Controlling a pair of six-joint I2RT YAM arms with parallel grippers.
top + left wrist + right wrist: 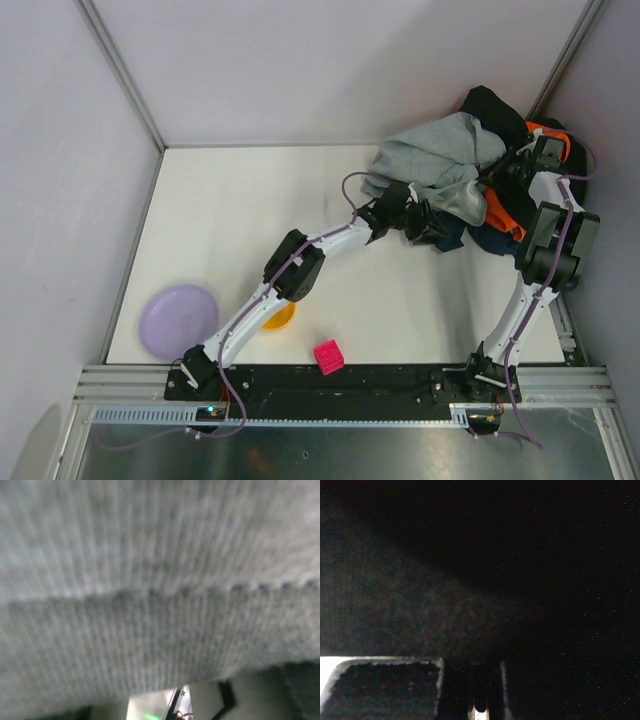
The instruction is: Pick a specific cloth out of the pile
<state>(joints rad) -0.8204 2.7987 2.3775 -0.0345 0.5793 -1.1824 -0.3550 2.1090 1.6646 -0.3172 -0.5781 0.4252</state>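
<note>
The pile (480, 170) lies in the back right corner: a light grey garment (435, 160) on top, black fabric (495, 110) behind, and orange (500, 212) showing through. A strip of the dark navy cloth (462, 238) pokes out at the pile's near edge. My left gripper (432, 226) sits at that edge, right under the grey hem. The left wrist view shows mostly grey knit (150, 580), with a strip of the scene beyond along the bottom. My right gripper (503, 180) is buried in the pile and shut. Its wrist view shows only dark fabric (420, 605), so what it grips cannot be seen.
A lilac plate (178, 320) lies at the near left, with an orange bowl (280, 318) partly under the left arm. A pink cube (328, 356) sits by the front rail. White walls close the back and both sides.
</note>
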